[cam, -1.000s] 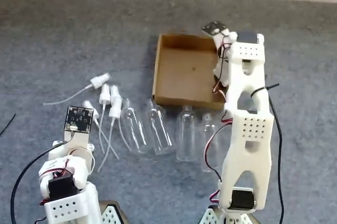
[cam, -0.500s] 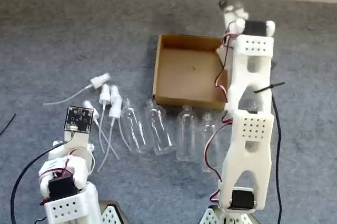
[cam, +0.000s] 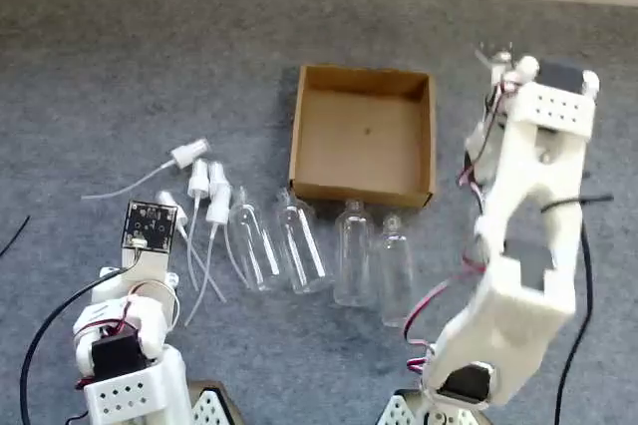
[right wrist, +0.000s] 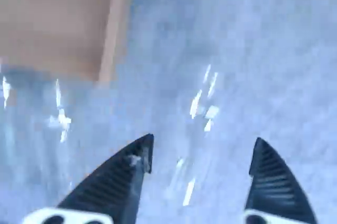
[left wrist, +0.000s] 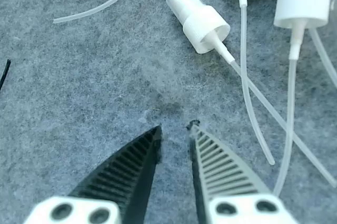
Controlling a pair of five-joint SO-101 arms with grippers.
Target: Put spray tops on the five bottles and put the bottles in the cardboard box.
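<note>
The cardboard box [cam: 296,136] stands open from above. 4 bottles [cam: 352,250] lie in a row just beside its near wall, with little room between. Spray tops [cam: 204,184] with crossing tubes crowd the leftmost bottle [cam: 254,245]. Left of the box, the carpet [cam: 150,76] gives free passage.

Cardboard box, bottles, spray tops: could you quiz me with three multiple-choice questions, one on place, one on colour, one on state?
1. Where does the row of clear bottles lie?
A) inside the cardboard box
B) on the grey table, just outside the box wall nearest the arms
C) stacked on a shelf

2. What colour are the spray tops?
A) black
B) red
C) white

3. What state is the box in?
A) open-topped and empty
B) full of bottles
C) taped shut

Answers:
1 B: they lie side by side along that wall.
2 C: white caps, pale tubes.
3 A: its bare brown floor shows.
</note>
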